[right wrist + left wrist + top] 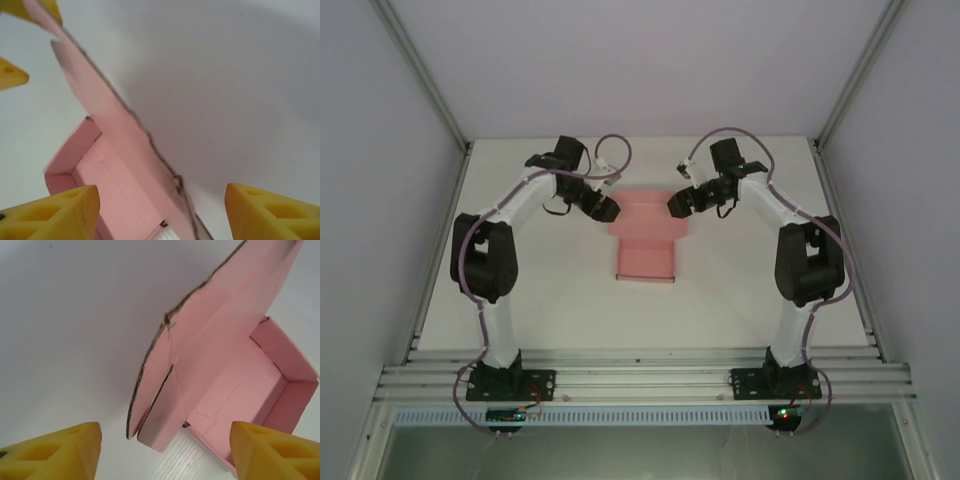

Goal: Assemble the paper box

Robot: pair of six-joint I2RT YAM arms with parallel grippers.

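The paper box [645, 240] is salmon-pink card lying mid-table, partly folded. Its tray has side walls standing up, and a wide lid panel with side tabs rises at the far end. My left gripper [610, 210] hovers at the left end of that far panel, my right gripper [675, 203] at the right end. In the left wrist view the paper box's tab [165, 405] hangs between the open gripper's [165, 455] yellow fingertips [55, 450], touching neither. In the right wrist view the raised panel [125, 145] stands between the open gripper's [162, 212] fingertips [272, 210]. The left gripper's fingertips [12, 75] flank the panel's left end.
The white table [540, 290] is walled by pale enclosure panels and aluminium posts [420, 70]. Aluminium rails [640, 380] run along the near edge, carrying both arm bases.
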